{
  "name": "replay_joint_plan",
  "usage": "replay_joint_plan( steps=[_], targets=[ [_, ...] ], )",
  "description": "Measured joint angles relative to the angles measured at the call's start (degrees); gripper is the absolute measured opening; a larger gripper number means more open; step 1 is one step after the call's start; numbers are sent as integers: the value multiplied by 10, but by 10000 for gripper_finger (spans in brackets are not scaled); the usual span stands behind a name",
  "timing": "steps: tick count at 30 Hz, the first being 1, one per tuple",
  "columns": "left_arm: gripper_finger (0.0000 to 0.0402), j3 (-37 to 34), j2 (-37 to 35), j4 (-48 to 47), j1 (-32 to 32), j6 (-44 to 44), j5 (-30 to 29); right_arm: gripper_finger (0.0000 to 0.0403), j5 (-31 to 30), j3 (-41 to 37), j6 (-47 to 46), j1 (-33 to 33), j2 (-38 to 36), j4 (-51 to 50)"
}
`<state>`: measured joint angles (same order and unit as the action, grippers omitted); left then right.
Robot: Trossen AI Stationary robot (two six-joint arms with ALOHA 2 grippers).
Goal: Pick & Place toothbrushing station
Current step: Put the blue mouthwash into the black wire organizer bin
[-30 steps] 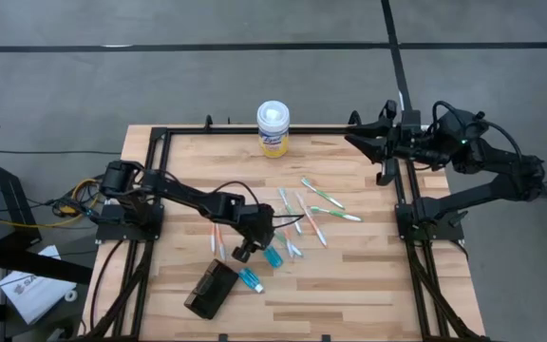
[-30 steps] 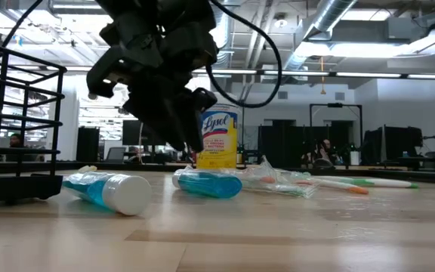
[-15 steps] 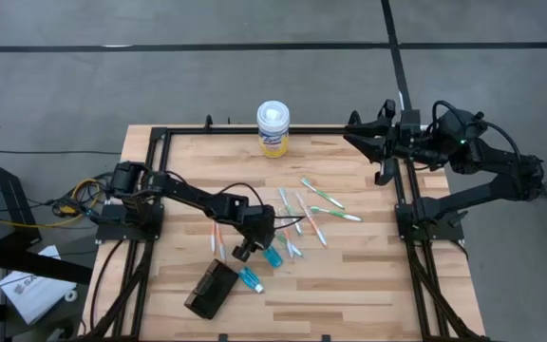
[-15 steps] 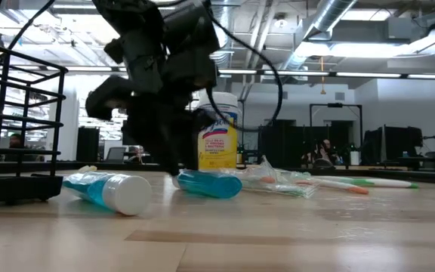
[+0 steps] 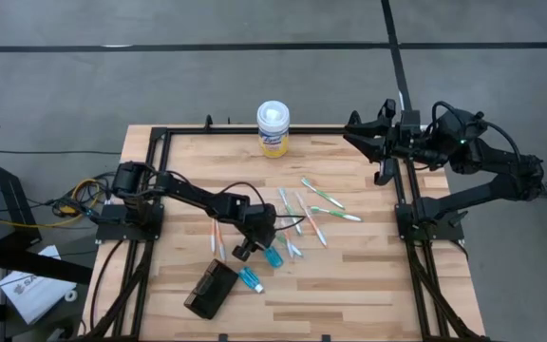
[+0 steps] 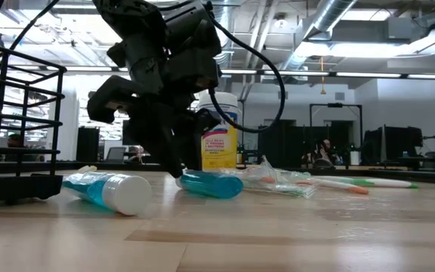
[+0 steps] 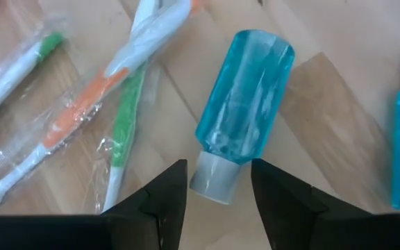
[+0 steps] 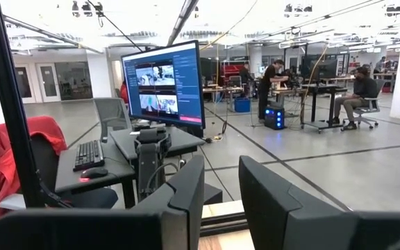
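Wipes canister, wrapped toothbrushes, two blue bottles on table.

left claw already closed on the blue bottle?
No: in the left wrist view the left claw stands open, its fingers on either side of the blue bottle's white cap with gaps showing.

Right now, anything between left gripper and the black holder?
High view: left gripper hangs open over one blue bottle; a second blue bottle lies between it and the toothbrushing station.
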<state>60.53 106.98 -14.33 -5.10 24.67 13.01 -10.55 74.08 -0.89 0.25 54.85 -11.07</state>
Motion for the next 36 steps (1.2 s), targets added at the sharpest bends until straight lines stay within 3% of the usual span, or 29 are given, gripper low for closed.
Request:
replay_joint_plan(
  steps=[15,18,23,36],
  targets=[
    [154,2,38,18,0,1,10,83,0,0,-2,0,0,17],
    [141,2,33,19,0,1,7,83,0,0,-1,0,0,17],
    [85,1,29,19,7,-15,-7,83,0,0,-1,0,0,17],
    [85,4,20,6,9,-101,-33,83,0,0,5,0,0,37]
  ],
)
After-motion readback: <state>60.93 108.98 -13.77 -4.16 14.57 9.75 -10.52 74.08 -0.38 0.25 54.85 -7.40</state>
